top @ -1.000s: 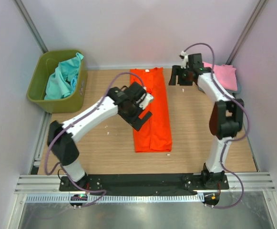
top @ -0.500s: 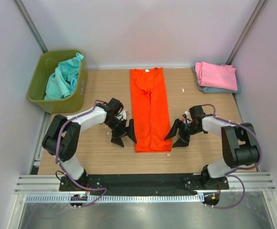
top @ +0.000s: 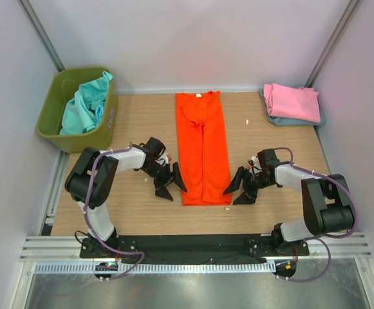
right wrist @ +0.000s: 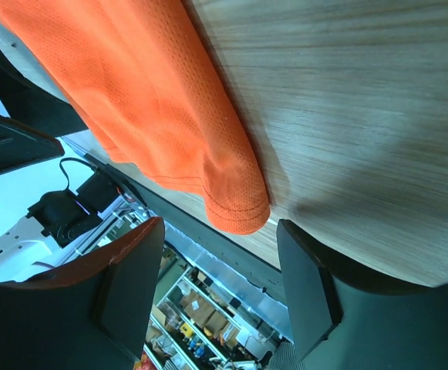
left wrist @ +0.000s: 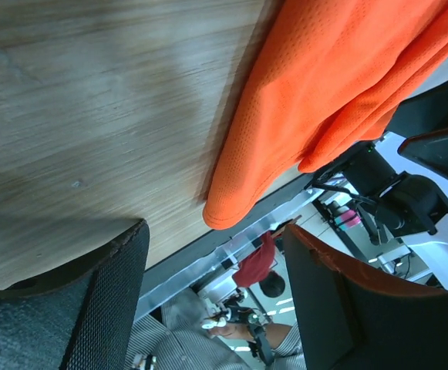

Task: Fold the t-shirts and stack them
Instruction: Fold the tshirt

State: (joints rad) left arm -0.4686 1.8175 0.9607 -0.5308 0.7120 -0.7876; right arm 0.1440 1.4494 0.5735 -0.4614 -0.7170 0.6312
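Jaws apart, left gripper (top: 171, 185) and right gripper (top: 237, 192) flank the orange t-shirt (top: 203, 148), whose near corners want an even, simultaneous pinch.

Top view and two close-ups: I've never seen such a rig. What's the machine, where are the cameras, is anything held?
Two robot arms stand at the near edge of the table. One camera looks down from above; the close-ups come from a camera on each wrist, past its own fingers. An orange shirt lies folded lengthwise mid-table, a pink shirt rests on a grey-blue one far right, teal shirts sit in a green bin. The left claw and right claw are open beside the orange shirt's near corners, holding nothing.
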